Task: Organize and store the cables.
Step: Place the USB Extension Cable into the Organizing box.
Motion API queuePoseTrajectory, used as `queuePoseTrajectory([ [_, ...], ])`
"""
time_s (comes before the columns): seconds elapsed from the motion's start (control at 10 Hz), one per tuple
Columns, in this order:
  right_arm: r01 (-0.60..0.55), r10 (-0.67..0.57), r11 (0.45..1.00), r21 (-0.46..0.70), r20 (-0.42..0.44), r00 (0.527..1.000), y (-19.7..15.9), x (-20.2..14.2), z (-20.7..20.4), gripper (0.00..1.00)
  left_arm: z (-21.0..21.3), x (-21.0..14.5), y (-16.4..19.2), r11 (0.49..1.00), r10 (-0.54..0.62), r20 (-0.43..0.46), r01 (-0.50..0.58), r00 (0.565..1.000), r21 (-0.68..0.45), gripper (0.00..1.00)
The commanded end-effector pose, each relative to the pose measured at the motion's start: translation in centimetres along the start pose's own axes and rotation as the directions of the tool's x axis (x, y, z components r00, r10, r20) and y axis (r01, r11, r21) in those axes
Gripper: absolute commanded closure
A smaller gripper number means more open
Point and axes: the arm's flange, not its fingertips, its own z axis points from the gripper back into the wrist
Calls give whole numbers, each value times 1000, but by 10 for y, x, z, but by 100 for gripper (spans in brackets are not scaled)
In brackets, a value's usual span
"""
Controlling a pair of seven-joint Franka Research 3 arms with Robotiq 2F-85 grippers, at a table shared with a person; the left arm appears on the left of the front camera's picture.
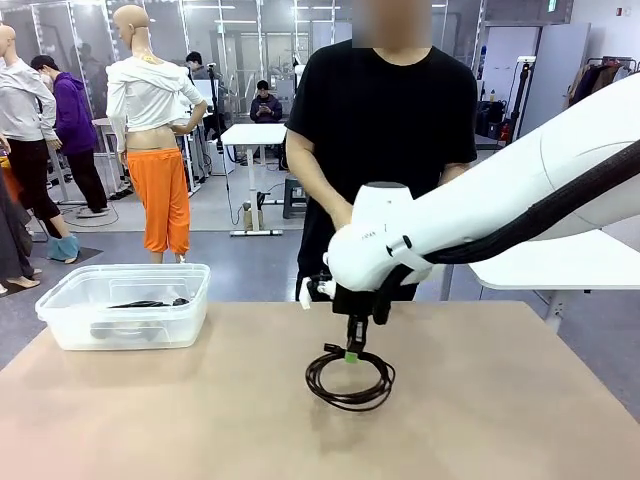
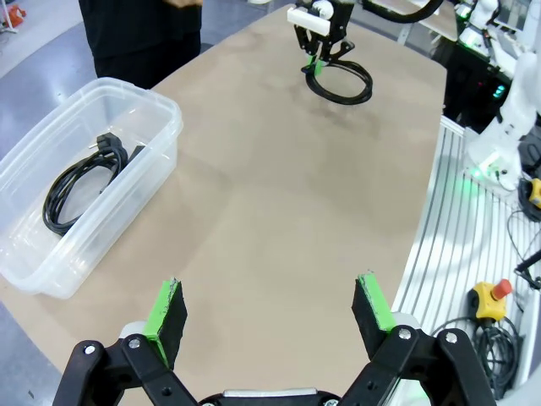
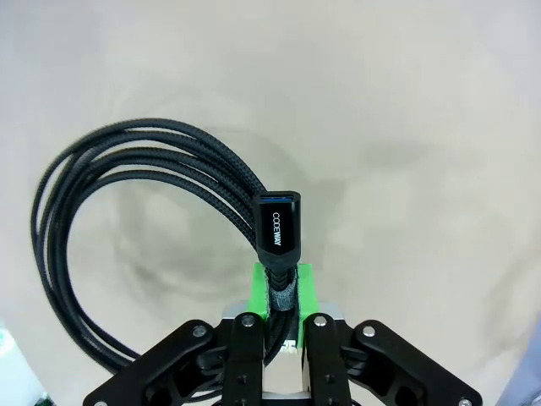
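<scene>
Right fingers (image 3: 308,292) on cable (image 3: 276,227), tabletop (image 1: 500,400) centre

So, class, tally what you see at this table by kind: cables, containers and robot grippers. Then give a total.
Coiled black cables: 2, the held cable and the binned cable
Clear plastic bin: 1
Grippers: 2, the open left gripper and the right gripper shut on the held cable
Total: 5
</scene>
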Motion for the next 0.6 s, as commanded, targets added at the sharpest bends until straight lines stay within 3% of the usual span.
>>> queuePoseTrajectory([
  [0.0,21,-22,1000,6,21,1000,0,42,15,100,2,3,0,1000,10,-2,-10,1000,1,0],
  [0.2,21,-20,999,-47,28,999,4,98,-1,100,2,3,0,1000,10,-2,-10,1000,1,0],
  [0.5,-63,64,998,-28,15,998,20,135,-42,100,2,3,0,1000,10,-2,-10,1000,1,0],
])
